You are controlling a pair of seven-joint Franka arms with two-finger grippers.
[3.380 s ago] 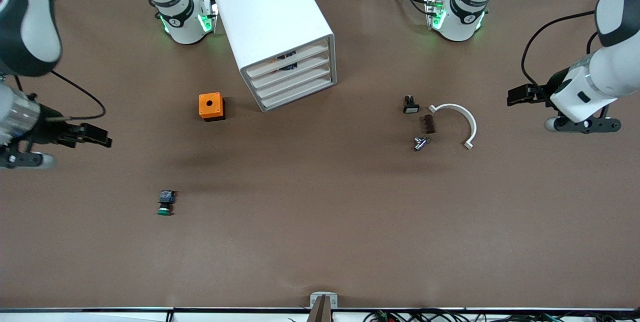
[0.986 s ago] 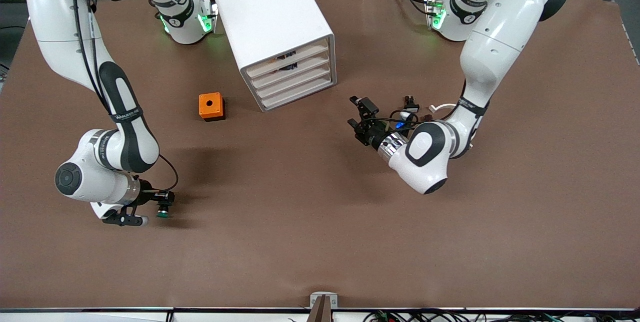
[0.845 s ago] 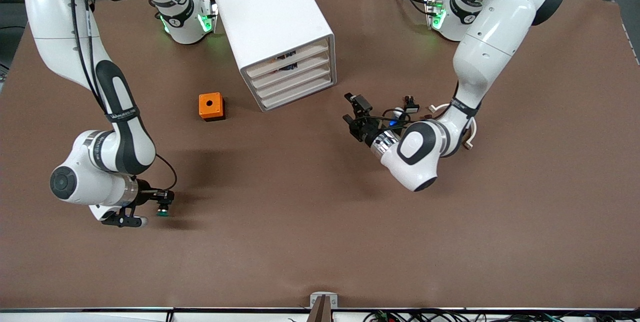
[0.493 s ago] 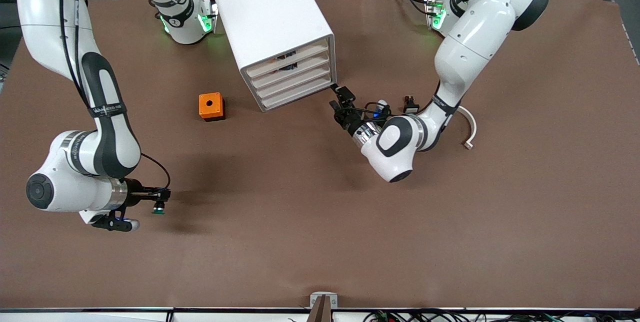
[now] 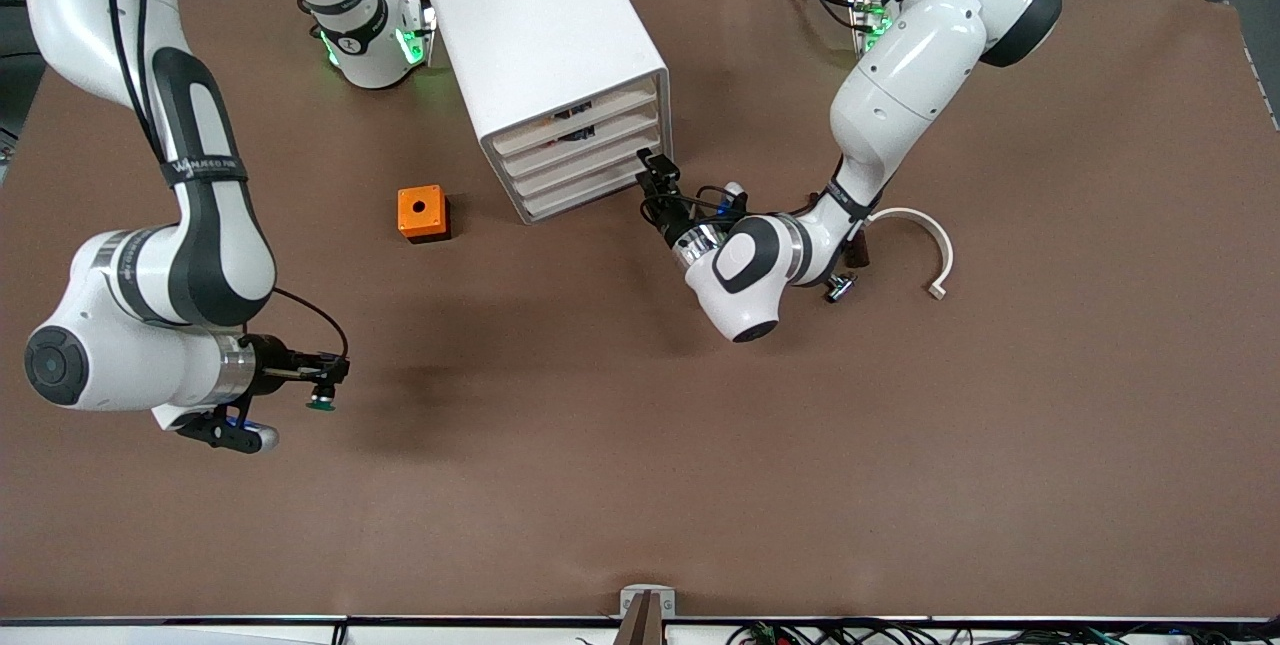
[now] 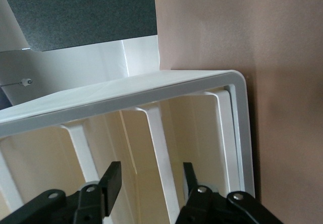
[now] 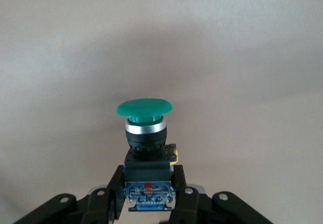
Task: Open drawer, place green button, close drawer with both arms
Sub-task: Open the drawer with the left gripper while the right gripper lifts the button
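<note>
The white cabinet [image 5: 545, 45] stands near the robots' bases, its four drawers all shut. The drawer [image 5: 592, 166] is third down. My left gripper [image 5: 650, 181] is open, right at the cabinet's front by the lower drawers. In the left wrist view my left gripper [image 6: 150, 181] has one finger on each side of a white drawer-front strip [image 6: 160, 148]; I cannot tell which drawer it is. My right gripper [image 5: 318, 380] is shut on the button [image 5: 322, 399] and holds it well above the table at the right arm's end. In the right wrist view my right gripper [image 7: 148, 193] grips the button's dark body, and the green cap [image 7: 144, 108] points away.
An orange cube with a black hole [image 5: 421, 213] sits beside the cabinet toward the right arm's end. A white curved part [image 5: 918, 233] and a small metal part [image 5: 838, 289] lie by the left arm's wrist, which covers other small parts there.
My left gripper has moved down to the cabinet's drawer fronts. My right gripper has lifted the button off the table.
</note>
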